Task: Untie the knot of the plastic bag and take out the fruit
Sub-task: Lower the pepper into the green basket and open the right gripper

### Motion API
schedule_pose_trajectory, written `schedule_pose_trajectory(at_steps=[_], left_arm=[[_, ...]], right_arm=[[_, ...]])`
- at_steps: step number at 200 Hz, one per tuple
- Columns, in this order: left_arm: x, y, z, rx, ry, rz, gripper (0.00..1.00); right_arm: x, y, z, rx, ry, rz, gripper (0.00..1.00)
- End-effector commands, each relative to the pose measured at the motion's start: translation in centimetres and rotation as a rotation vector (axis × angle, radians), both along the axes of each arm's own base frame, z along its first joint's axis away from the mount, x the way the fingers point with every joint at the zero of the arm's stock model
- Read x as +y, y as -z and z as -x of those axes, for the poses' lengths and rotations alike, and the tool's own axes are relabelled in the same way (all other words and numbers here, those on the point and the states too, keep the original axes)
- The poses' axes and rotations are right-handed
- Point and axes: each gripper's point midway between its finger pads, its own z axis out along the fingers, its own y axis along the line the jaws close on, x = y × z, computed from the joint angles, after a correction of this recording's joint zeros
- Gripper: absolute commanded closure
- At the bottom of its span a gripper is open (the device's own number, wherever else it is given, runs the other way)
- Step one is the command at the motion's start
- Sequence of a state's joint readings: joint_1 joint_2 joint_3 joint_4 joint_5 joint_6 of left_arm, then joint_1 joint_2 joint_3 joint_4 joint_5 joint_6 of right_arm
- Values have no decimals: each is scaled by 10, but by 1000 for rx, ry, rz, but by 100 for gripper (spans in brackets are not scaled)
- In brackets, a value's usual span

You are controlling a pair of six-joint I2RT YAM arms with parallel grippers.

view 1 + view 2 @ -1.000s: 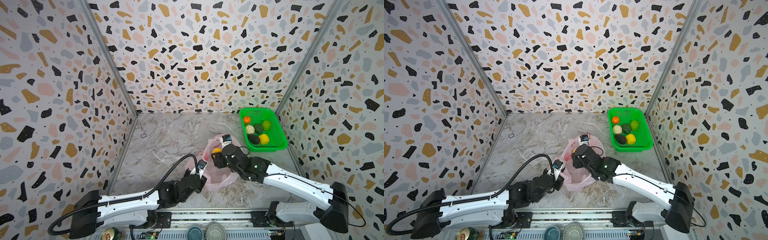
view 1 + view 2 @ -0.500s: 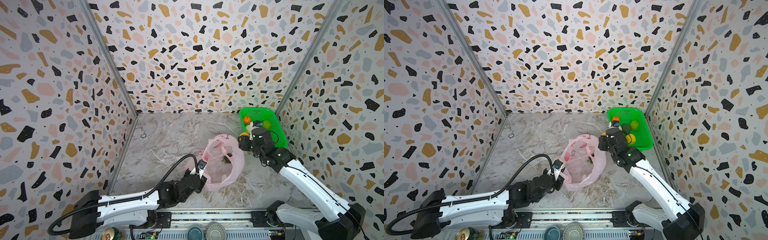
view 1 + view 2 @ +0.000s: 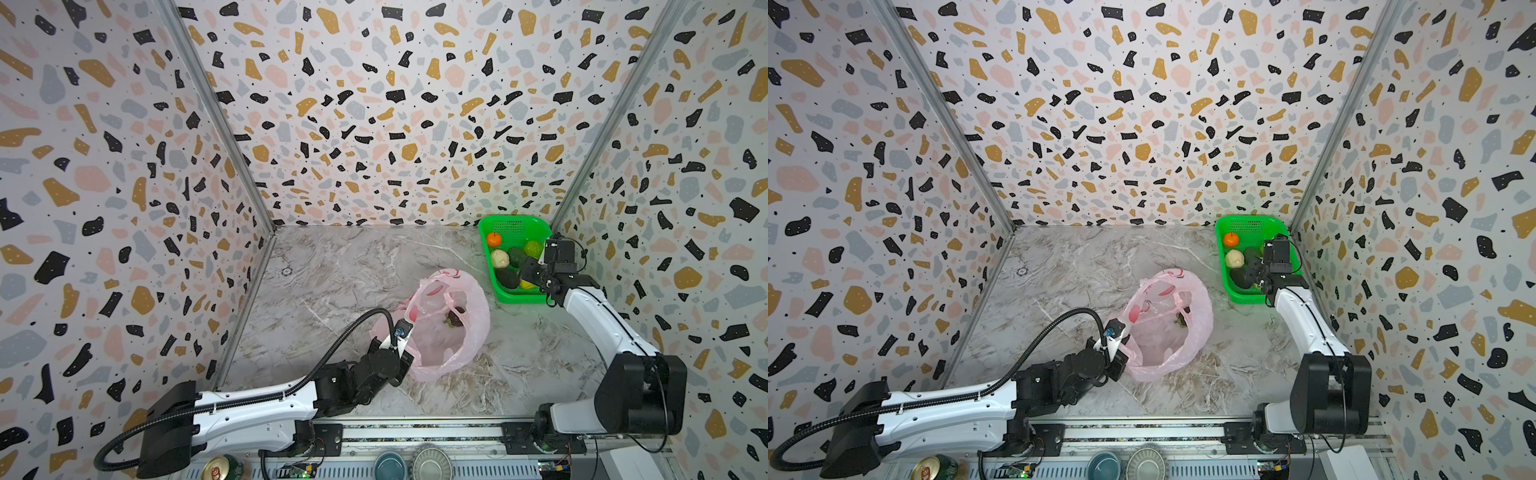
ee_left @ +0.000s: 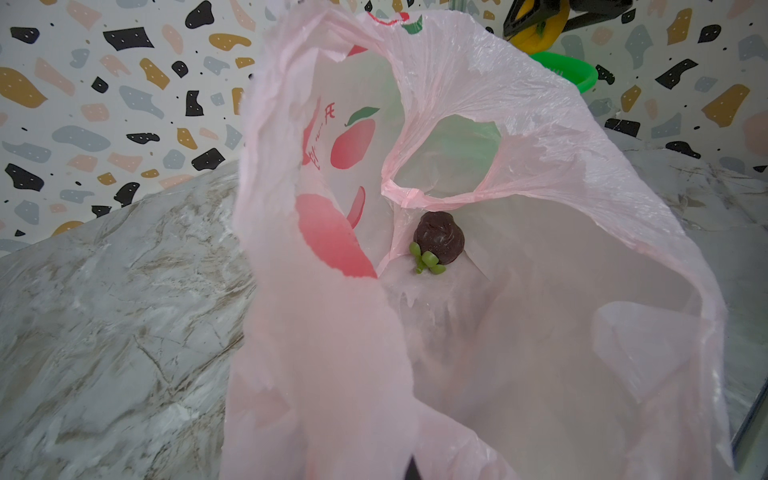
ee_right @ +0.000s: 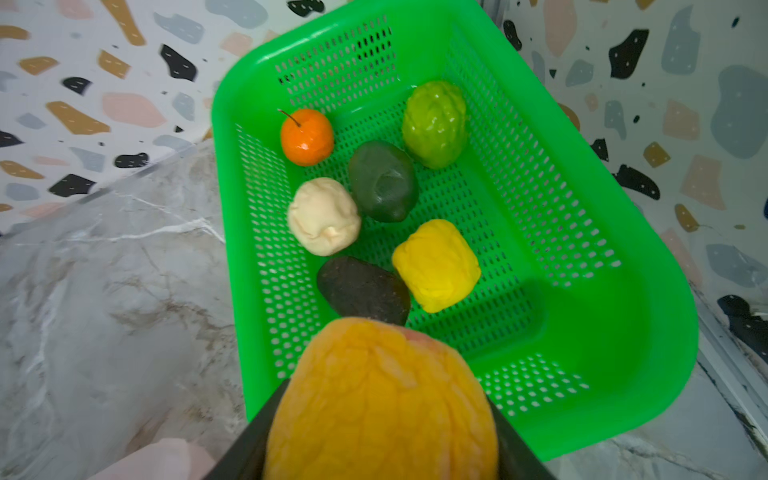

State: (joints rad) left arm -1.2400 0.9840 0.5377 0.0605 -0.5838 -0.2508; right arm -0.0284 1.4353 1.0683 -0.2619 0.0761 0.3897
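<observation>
Right claw point(image 3: 531, 277) clamped on orange-yellow fruit point(image 5: 380, 399), over near end of green basket point(image 5: 623, 332) at far right corner of surface point(image 3: 353, 270). Lower onto bare mesh before releasing. Left claw point(image 3: 409, 353) pinched shut on plastic bag point(image 3: 457, 345) rim; dark fruit point(image 4: 438, 243) inside.

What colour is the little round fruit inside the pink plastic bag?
The small round fruit is dark purplish-brown with green leaves, clearest in the left wrist view.

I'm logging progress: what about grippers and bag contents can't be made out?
Right wrist view: the held fruit hides the tips of the right gripper.
Both top views: the left gripper pinching the plastic bag is too small; left wrist view crops it.
Left wrist view: folds may hide more than the dark fruit.
</observation>
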Motion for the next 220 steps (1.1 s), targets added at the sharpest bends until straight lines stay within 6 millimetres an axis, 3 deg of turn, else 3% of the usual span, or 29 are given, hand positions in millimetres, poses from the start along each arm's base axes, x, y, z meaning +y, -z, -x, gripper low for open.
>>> schedule_pose_trajectory(at_steps=[1,47,108,157,220], left_arm=[[-3,-10,0,-9,4,34,100],[-4,-11,0,-13,5,34,100],[-1,-12,0,-16,-1,35,100],[-2,-12,0,-15,0,35,100],[-2,-12,0,-14,0,35,100]], right_arm=[[-18,-19,-24,-74,9,15,47],[-54,8,-42,2,73,42,46],[-78,36,-38,80,127,64,41],[-82,34,-38,79,144,76,20],[-81,19,-40,50,138,67,16]])
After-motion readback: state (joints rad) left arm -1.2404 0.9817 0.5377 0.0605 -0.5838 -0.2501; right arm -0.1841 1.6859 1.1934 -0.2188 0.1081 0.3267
